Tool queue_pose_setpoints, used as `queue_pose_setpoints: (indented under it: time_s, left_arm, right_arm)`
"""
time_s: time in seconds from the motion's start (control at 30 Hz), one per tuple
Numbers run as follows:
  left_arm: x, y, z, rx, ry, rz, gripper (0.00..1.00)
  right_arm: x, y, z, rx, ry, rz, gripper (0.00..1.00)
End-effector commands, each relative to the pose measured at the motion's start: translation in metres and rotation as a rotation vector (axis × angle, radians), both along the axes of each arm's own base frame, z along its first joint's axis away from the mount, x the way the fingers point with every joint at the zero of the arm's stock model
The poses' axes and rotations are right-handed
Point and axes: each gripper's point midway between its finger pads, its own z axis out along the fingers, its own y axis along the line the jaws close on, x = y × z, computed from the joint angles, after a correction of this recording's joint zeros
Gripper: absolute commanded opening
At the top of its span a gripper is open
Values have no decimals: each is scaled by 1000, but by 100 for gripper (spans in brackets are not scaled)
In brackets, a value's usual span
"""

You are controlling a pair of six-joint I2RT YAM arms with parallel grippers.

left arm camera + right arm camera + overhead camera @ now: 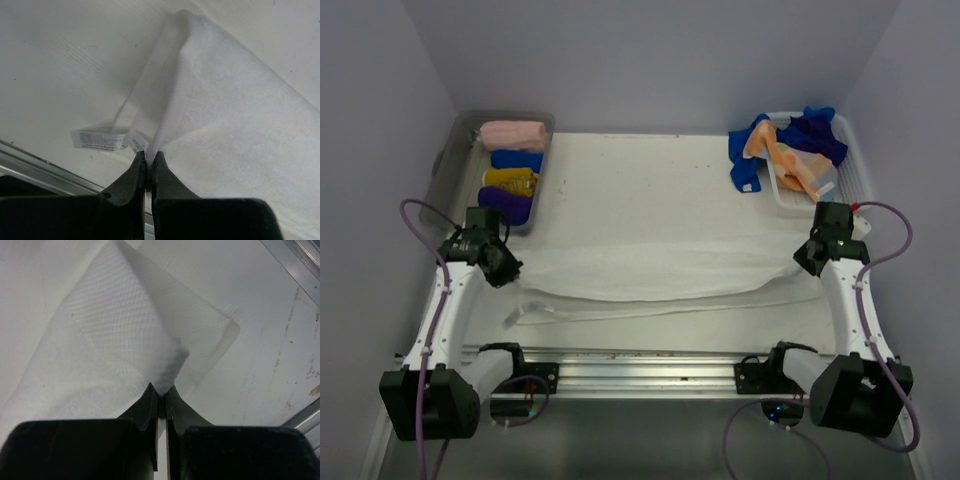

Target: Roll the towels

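Two grippers, each clamped on a corner of the white towel (660, 262). The left gripper (148, 155) has its jaws pressed together on the towel's left corner, just beside the care label (97, 140). The right gripper (161, 389) pinches the right corner likewise. Between the arms the towel lies in a long folded band across the table (640, 175). Far left, a grey tub (546, 160) holds four rolls in a row: pink towel (513, 134), blue towel (516, 159), yellow towel (510, 181), purple towel (505, 203). Far right, a white basket (861, 172) carries loose blue cloths (812, 132) and an orange cloth (790, 165), heaped and hanging over its rim.
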Motion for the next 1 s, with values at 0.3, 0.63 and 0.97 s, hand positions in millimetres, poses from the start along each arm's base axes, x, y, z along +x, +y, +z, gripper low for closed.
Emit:
queue_pose_setpoints:
  time_s: [0.3,0.63,0.97]
  left_arm:
    - [-25,16,7,66,23,96,0]
    - [-45,-1,-25,-21,106,75,0]
    - [-62,6,-36,15,190,129,0]
  right_arm:
    - [-23,-32,1,-29,26,-162,0]
    - [-27,-22,-35,56,100,-164,0]
    - [-24,-20,-46,77,111,-166,0]
